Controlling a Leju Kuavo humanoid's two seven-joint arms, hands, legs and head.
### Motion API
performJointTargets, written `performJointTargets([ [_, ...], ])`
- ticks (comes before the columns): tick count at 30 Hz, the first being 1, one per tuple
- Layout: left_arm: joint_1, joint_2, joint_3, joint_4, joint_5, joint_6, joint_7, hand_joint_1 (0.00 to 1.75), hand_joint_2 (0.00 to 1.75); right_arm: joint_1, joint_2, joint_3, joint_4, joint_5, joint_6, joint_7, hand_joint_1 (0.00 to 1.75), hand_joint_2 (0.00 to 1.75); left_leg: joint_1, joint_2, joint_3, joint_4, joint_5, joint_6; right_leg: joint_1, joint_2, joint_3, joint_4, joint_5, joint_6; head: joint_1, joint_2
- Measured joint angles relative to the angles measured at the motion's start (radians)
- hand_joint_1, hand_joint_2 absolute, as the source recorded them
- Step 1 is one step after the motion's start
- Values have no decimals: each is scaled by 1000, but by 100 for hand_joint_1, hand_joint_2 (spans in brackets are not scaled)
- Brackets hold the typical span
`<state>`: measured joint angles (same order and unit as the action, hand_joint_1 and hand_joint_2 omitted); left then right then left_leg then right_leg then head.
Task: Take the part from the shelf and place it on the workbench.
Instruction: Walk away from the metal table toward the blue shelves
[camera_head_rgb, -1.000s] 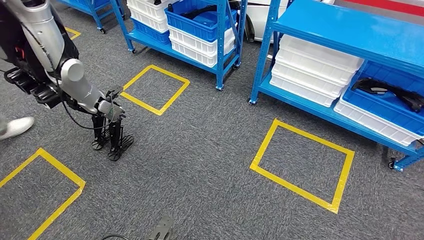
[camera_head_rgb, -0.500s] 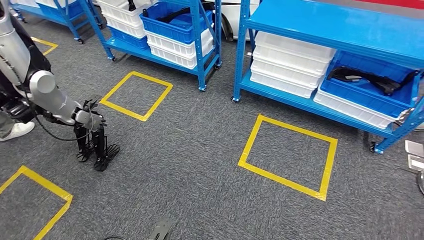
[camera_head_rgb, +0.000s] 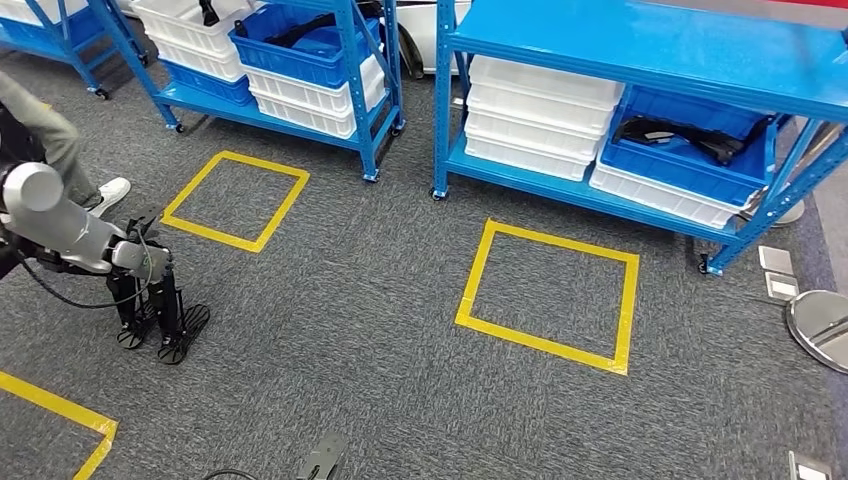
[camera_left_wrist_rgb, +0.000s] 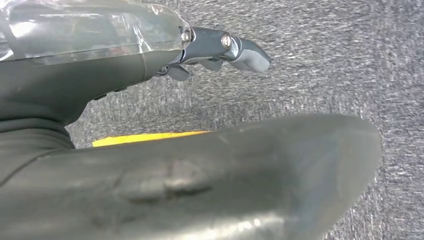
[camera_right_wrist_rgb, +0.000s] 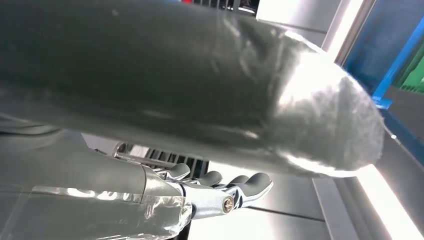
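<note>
Part (camera_head_rgb: 690, 138): dark, curved, lying in the blue bin (camera_head_rgb: 700, 165) on the lower level of the right-hand shelf (camera_head_rgb: 640, 50), well apart from both hands.

Left to right, I am logging:
- Left hand (camera_head_rgb: 155, 310): hanging low over the grey carpet (camera_head_rgb: 380, 340), fingers pointing down and apart, carrying nothing.
- Yellow taped square (camera_head_rgb: 237, 200), in front of the left rack (camera_head_rgb: 270, 60) of white and blue bins.
- Second taped square (camera_head_rgb: 548, 295), lying just in front of the right-hand shelf.
- Right hand (camera_right_wrist_rgb: 220, 192): fingers (camera_right_wrist_rgb: 250, 182) extending loosely, gripping nothing, in the right wrist view.

Step in hand, as I am judging it: approaching the shelf, pick not yet begun. Next move is calling for stepping up to the second square, then raising a hand into the blue bin.
</note>
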<state>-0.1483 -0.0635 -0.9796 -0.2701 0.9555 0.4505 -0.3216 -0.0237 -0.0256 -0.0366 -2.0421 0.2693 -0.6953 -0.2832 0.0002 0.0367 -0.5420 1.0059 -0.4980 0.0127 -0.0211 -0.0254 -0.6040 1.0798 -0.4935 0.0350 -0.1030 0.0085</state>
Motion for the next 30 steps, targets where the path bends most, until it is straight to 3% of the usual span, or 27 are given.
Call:
performJointTargets([
  [2,-2,0,0,0,0,0,0,0,0,0,0,0,0,0,0,0,0,0,-5,7,-2,8,-6,-8,5,-8,19,-46,7,-10,-1,0],
  [4,-3,0,0,0,-1,0,0,0,0,0,0,0,0,7,0,2,0,0,-4,11,-1,12,-10,-16,7,4,18,-48,10,-21,-3,0],
  [6,-4,0,0,0,-3,-1,1,0,0,-1,0,0,0,24,0,7,0,0,1,-1,-11,47,-38,-27,6,9,19,-51,14,-32,-5,0],
  [9,-4,0,0,0,-4,-2,3,0,0,-2,0,0,0,49,0,17,0,0,3,-23,-90,228,-132,-35,8,14,20,-53,14,-43,-8,0],
  [10,-3,0,0,0,-4,-2,4,0,0,-2,0,0,0,52,0,19,0,0,3,-25,-116,283,-149,-35,10,16,20,-53,14,-44,-8,0],
  [11,-2,0,0,0,-4,-2,4,0,0,-2,0,0,0,55,0,21,0,0,3,-26,-128,305,-146,-33,12,19,21,-53,13,-45,-9,0],
  [12,-2,0,0,0,-4,-2,4,0,0,-2,0,0,0,56,0,22,0,0,2,-27,-122,286,-124,-29,13,23,22,-53,13,-45,-9,0],
  [14,-2,0,0,0,-3,-2,4,0,0,-2,0,0,0,57,0,23,0,0,-1,-33,-67,156,-49,-17,14,29,26,-53,12,-45,-8,0],
  [16,-3,0,0,0,-3,-2,4,0,0,-5,0,0,0,58,0,24,0,0,-5,-42,-22,42,-5,-7,16,34,25,-50,11,-41,-7,0],
  [20,-1,-2,0,0,-1,-2,4,0,0,-5,1,0,0,59,0,23,0,0,-7,-44,-11,7,-2,-19,16,39,22,-49,3,-46,-7,0],
  [30,-1,-2,0,0,3,-3,4,0,0,-5,2,0,1,60,0,33,0,0,-9,-45,-7,7,-6,-8,15,39,31,-60,7,-32,-7,0],
])
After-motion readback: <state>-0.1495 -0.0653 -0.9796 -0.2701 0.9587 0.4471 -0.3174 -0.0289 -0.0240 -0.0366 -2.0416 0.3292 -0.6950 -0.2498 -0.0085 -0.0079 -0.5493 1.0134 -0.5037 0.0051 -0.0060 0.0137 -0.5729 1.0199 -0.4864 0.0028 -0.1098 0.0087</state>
